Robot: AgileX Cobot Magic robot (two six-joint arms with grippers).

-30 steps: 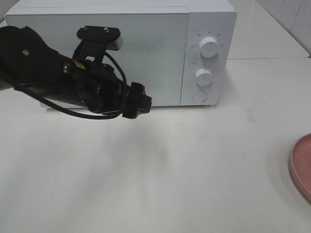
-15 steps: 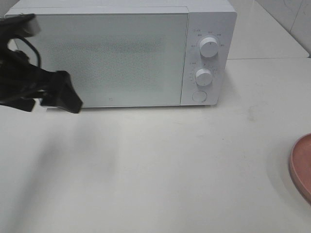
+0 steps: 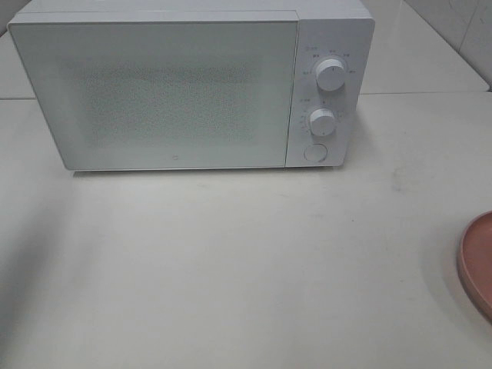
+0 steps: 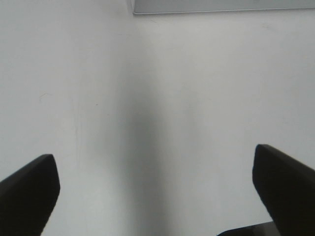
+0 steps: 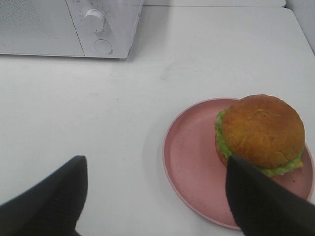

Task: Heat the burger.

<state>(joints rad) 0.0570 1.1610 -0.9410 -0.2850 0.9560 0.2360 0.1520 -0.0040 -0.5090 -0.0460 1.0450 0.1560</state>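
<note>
Right pincer point(image 5: 155, 196) agape above round, glossy burger point(image 5: 261, 132)

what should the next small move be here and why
Probably open the microwave: its door looks fully shut, and the burger sits on the pink plate off to the right. The left gripper hangs with jaws wide apart over bare table near the microwave's corner, so reaching it toward the door seems sensible. The right gripper is open near the burger.

Light: bright, even | Shadows: soft | Left-wrist view: hazy, perhaps out of focus | Glare: none
</note>
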